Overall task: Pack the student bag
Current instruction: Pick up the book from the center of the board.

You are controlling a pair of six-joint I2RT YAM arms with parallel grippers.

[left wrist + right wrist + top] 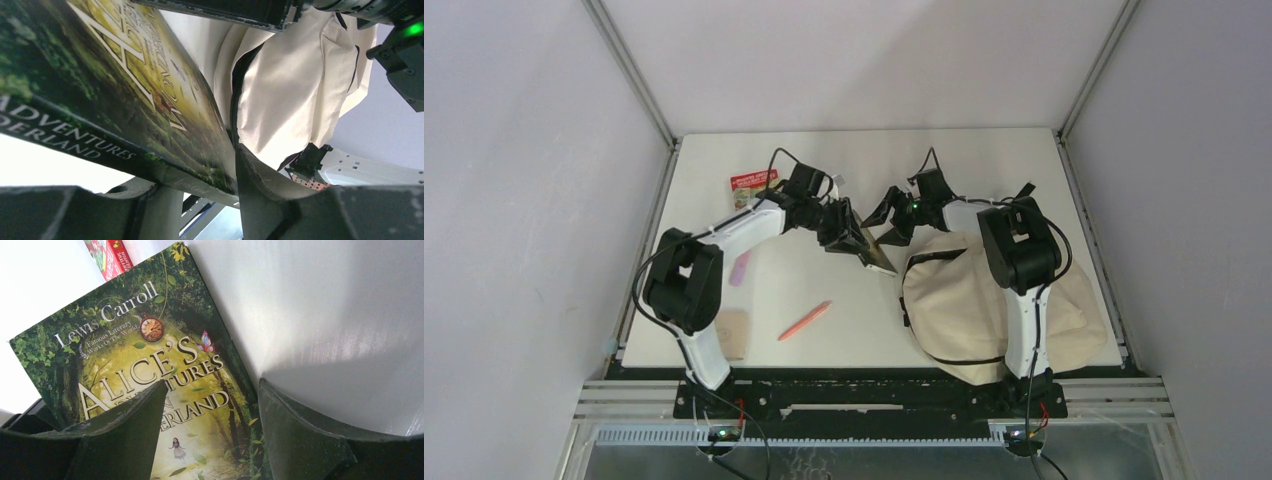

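Left end effector (856,243) on book (125,340); author name only from right wrist.

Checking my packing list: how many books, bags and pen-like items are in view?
Books: 2, the Alice book held by the left end effector and a red book.
Bags: 1, the student bag.
Pen-like items: 2, an orange pen and a lilac stick.
Total: 5.
A faint tan shape was too unclear to count.

- The Alice's Adventures in Wonderland book (130,335) had its lower cover hidden behind the right hand (212,382).
- The red book (107,257) was cut off by the top edge.
- The student bag (954,300) was partly hidden by the right arm (1024,290).
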